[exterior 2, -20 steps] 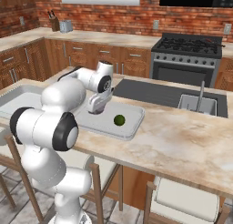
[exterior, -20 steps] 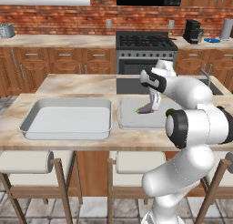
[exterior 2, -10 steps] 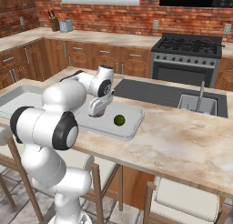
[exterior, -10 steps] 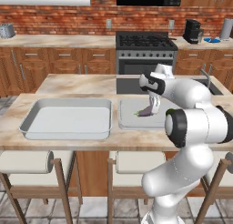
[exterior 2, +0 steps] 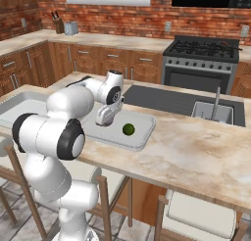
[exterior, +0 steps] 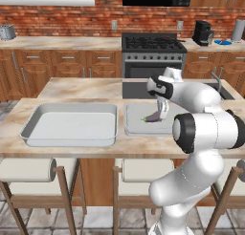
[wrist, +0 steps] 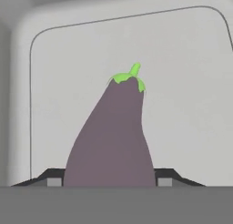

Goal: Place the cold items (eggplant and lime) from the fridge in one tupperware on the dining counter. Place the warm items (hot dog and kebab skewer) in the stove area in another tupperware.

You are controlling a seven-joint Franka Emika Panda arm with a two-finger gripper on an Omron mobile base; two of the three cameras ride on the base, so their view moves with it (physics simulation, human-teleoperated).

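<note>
A purple eggplant [wrist: 113, 136] with a green stem sits between my gripper's [wrist: 109, 182] fingertips [wrist: 53, 178], stem pointing away from the hand. The gripper [exterior: 161, 114] is shut on the eggplant [exterior: 153, 117], holding it low inside the smaller tupperware [exterior: 131, 129] on the dining counter. The eggplant's tip is at or just above the floor of the container. In the right base view a green lime [exterior 2: 128, 129] lies in the same tupperware [exterior 2: 143, 137], just right of the gripper [exterior 2: 104, 119]. The hot dog and kebab skewer are out of view.
A larger tupperware [exterior: 72, 133] sits left of the small one on the counter. Behind the counter are a sink [exterior 2: 212, 112] with a faucet and a stove [exterior: 153, 45]. Stools [exterior: 28, 169] stand along the counter's near edge.
The wrist has shifted slightly above the small tupperware. The eggplant stays between the fingers and the lime has not moved.
</note>
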